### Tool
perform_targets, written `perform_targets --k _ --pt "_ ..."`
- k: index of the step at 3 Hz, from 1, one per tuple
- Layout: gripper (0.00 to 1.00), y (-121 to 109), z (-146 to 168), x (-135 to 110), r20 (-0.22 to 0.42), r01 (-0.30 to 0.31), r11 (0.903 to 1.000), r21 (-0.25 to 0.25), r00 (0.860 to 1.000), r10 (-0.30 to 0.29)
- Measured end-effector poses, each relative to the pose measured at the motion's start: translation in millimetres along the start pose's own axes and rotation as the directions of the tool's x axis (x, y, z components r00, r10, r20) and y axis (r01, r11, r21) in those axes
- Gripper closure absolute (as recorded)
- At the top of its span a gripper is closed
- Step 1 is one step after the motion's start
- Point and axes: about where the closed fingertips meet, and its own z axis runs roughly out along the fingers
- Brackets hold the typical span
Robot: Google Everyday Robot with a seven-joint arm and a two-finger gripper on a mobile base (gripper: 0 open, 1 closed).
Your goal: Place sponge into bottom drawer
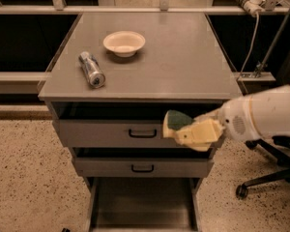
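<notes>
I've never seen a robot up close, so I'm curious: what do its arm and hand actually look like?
The arm is a thick, rounded white shell with a thin yellowish ring and a patch of small holes near its end. The gripper, in front of the top drawer, is pale cream-yellow and blocky. No cables or lettering show on them.

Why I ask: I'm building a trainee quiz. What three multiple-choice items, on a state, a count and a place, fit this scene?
1. The bottom drawer is: A) pulled open B) shut C) removed
2. How many things lie on the cabinet top? A) none B) two C) four
3. Where is the sponge? A) on the cabinet top B) in the end effector, before the top drawer C) inside the bottom drawer
Key: 1A, its bare floor shows; 2B, a bowl and a can; 3B, the end effector grips it at the top drawer's front.
</notes>
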Motion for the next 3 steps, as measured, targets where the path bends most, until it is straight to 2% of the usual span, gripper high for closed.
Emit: perform_targets --k 1,2,3 --pt "1.0 -21.8 23.4 80.9 0.024 -0.196 0.9777 0.074 0.98 0.195" --pt "1.0 -32.5 73.7 171.9 -0.018 -0.335 0.9357 0.111 0.941 0.339" --pt "1.0 -30.0 83.1 192.2 -0.026 -0.35 0.9279 0.129 0.934 0.356"
